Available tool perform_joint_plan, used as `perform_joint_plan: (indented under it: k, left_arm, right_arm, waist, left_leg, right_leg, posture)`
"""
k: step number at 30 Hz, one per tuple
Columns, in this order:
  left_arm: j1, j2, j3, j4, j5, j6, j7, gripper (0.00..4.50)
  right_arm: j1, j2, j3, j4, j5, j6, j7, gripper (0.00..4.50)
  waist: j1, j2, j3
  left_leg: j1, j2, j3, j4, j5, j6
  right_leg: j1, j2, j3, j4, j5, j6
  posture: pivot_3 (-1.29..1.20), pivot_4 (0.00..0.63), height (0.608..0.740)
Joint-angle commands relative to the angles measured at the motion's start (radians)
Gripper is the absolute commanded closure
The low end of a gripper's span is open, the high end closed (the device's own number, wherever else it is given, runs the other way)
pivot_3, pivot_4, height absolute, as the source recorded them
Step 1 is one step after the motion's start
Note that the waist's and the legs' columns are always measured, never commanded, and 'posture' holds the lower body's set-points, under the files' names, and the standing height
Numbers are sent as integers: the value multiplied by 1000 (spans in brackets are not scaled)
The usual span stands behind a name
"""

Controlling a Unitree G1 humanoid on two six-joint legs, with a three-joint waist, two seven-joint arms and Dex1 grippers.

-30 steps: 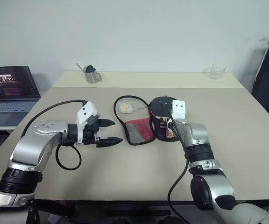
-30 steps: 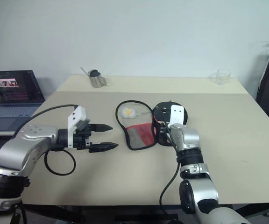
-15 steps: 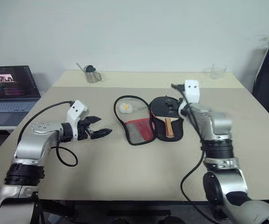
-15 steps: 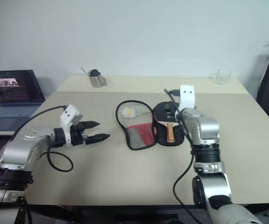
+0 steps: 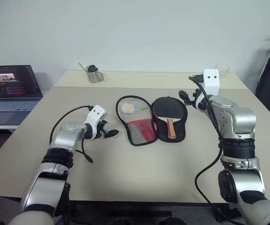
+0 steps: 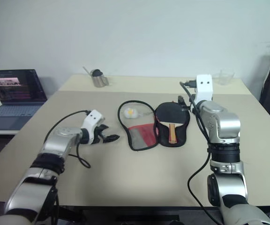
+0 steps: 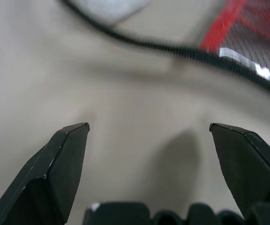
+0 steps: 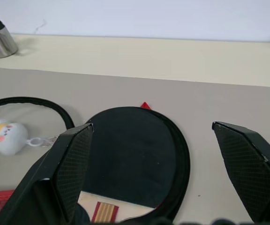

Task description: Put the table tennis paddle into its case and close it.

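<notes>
Since 1 second back: right gripper (image 5: 189, 97) raised off the paddle, now above the table's (image 5: 125, 173) far-right part, fingers spread, empty. Left gripper (image 5: 110, 133) shifted toward the case (image 5: 146, 123), low over the surface just beside its left flap, fingers spread, empty. Table tennis paddle (image 5: 168, 111) lying in the opened case's right half, mid-table, handle toward the near edge.

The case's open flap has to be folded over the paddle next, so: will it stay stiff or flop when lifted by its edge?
Probably floppy: the flap is thin mesh and fabric, and its zipper rim curves unevenly on the table. Likely light. The charm may dangle.
</notes>
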State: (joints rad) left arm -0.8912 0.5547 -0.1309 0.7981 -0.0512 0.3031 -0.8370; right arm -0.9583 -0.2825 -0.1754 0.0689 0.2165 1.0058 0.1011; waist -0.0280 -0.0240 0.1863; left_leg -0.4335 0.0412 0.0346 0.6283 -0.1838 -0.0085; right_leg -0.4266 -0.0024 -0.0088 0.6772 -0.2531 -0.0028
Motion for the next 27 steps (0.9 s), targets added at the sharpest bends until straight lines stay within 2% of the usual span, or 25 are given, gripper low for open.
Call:
perform_joint_plan:
  k: [1,5,14,20,27]
  left_arm:
    - [-71,-34,-42,89,69,-83,8,0]
    - [-114,-71,-48,155,99,-130,2,0]
    - [-144,-140,-40,166,127,-188,1,0]
    - [-182,-192,-30,154,128,-207,42,0]
    - [-174,-293,-43,67,126,-199,56,0]
  right_arm:
    - [-21,-26,-28,-20,-7,-27,-12,31]
    - [-16,-38,-37,-26,-3,-23,-21,31]
    - [-2,-54,-57,-39,-6,-20,-41,31]
    - [3,-72,-74,-37,-12,-38,-57,31]
    - [-11,-108,-171,-1,-3,-46,-100,31]
  waist:
    - [-1,0,0]
    - [-4,0,0]
    - [-2,0,0]
    - [-2,0,0]
    - [-1,0,0]
  left_leg:
    - [0,0,0,0,0,0]
    - [0,1,0,0,0,0]
    - [0,-1,1,0,0,0]
    - [0,0,0,0,0,0]
    - [0,-2,1,0,0,0]
  right_leg:
    - [0,0,0,0,0,0]
    - [0,0,0,1,0,0]
    - [0,0,0,1,0,0]
    - [0,1,0,1,0,0]
    - [0,2,0,1,0,0]
  posture:
    - [0,150,740]
    - [0,150,740]
    - [0,150,740]
    - [0,150,740]
    - [0,150,740]
